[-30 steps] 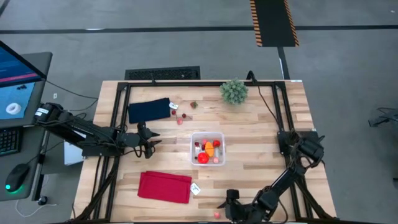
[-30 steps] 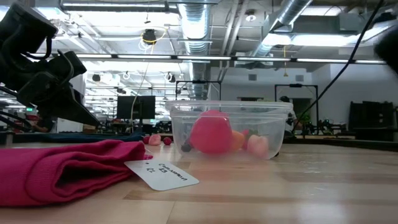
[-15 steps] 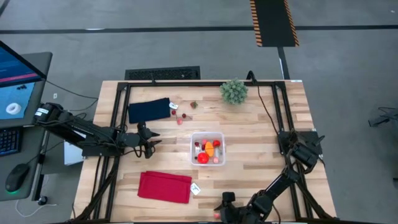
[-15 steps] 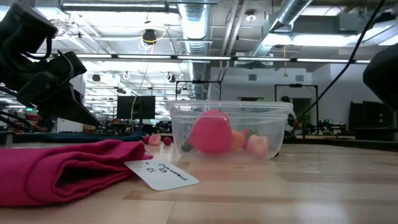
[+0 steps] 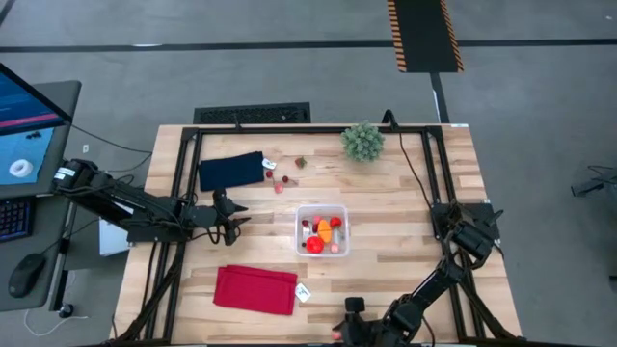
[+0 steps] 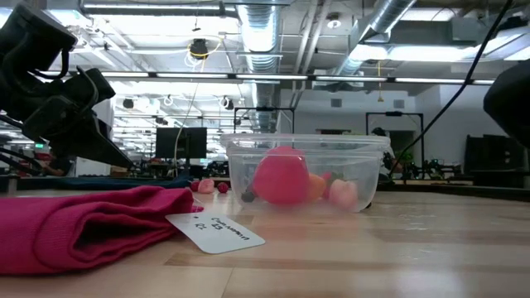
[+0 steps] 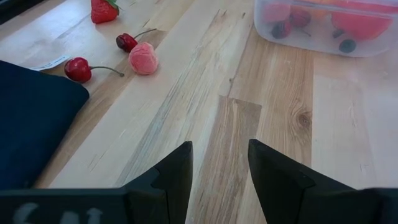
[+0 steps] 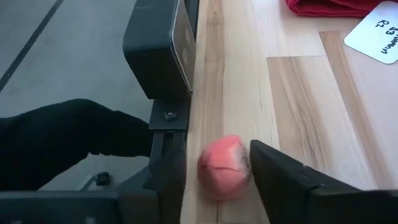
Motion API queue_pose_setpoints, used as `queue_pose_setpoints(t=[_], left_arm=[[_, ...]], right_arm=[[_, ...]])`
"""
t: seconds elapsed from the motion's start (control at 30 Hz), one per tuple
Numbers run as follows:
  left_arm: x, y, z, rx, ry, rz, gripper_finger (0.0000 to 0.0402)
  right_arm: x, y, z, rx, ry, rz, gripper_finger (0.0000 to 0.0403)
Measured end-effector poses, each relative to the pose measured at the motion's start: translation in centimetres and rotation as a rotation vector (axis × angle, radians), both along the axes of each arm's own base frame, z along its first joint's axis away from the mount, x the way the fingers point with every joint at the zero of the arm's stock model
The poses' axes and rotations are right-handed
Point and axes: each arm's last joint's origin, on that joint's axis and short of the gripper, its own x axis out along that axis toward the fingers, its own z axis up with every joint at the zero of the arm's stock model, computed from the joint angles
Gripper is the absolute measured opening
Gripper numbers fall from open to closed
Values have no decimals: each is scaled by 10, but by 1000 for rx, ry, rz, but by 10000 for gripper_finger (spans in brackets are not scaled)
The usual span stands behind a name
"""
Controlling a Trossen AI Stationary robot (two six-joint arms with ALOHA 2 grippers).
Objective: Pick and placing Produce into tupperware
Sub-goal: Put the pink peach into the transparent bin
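Pale wood planks make up the worktop (image 5: 405, 207), and at its bottom edge in the high view the right claw (image 8: 214, 165) sits low around a small pink-red toy fruit (image 8: 224, 167). In the right wrist view that fruit lies between the two dark fingers (image 8: 283, 177), close to the one on the right of the frame, right at the worktop's rim beside a dark bracket (image 8: 160, 46); whether the fingers press it yet I cannot tell.

The clear tupperware (image 5: 322, 230) stands near the middle of the high frame, holding red, orange and pink produce (image 5: 324, 234). In the low view a large pink piece (image 6: 281, 175) shows through its wall.

More loose produce (image 7: 143, 58) lies in the upper left of the left wrist view: cherries, a pink berry and a strawberry, beside the navy cloth (image 5: 231, 170). The left claw (image 5: 228, 214) hovers at centre left of the high view, between the navy cloth and the red cloth (image 5: 255, 289), its fingers (image 7: 171, 174) parted and grasping nothing.

A green spiky ball (image 5: 363, 141) sits at upper centre. A white label card (image 6: 215, 231) lies by the red cloth.
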Motion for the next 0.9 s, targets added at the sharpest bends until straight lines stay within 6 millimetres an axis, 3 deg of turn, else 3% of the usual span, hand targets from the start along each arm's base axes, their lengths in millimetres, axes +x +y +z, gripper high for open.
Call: queue_pose_setpoints(t=[0.3, 0.67, 0.9], left_arm=[[0, 0, 0, 0, 0, 0, 145], [0, 0, 0, 0, 0, 0, 145], [0, 0, 0, 0, -1, 0, 145]], right_arm=[[0, 0, 0, -1, -1, 1, 112], [4, -4, 1, -39, -8, 19, 114], [7, -6, 26, -137, -15, 6, 112]])
